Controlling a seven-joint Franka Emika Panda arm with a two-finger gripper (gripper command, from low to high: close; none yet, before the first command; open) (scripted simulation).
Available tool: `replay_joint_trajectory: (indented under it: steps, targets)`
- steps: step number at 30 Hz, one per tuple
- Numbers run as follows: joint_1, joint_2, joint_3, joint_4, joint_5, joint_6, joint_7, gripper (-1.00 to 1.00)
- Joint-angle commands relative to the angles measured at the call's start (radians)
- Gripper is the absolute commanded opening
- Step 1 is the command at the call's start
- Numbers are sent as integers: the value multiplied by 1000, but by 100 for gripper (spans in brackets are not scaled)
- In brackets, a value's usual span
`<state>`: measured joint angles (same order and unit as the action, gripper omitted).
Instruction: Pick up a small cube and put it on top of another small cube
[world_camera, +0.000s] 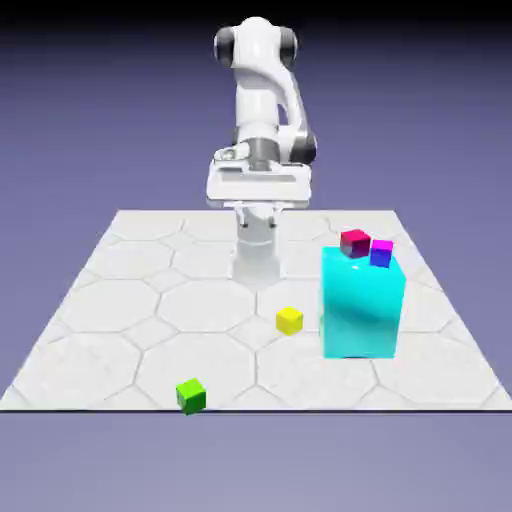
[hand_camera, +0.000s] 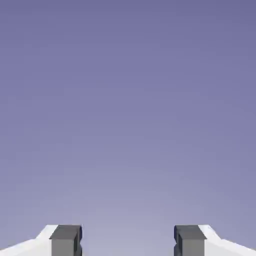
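Rendered simulation scene, not real room. Plain blue-violet backdrop (world_camera: 90, 100) seen on all sides, no walls or furniture. Flat pale table (world_camera: 120, 300) patterned with hexagon tiles. White robot arm (world_camera: 262, 100) mounted near middle of table. Untextured, flat-coloured blocks scattered on table: big cyan block (world_camera: 362, 305), tiny green cube (world_camera: 191, 396), yellow cube (world_camera: 290, 320). Hand view filled by same backdrop.
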<state>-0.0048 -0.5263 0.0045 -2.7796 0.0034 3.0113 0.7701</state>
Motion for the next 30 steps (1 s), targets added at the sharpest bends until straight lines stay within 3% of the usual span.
replay_joint_trajectory:
  steps: [1,27,30]
  targets:
    - [-14,36,4,25,3,-21,24,0]
    - [-377,979,102,680,78,-574,652,0]
    - [-377,1023,101,688,77,-545,657,0]
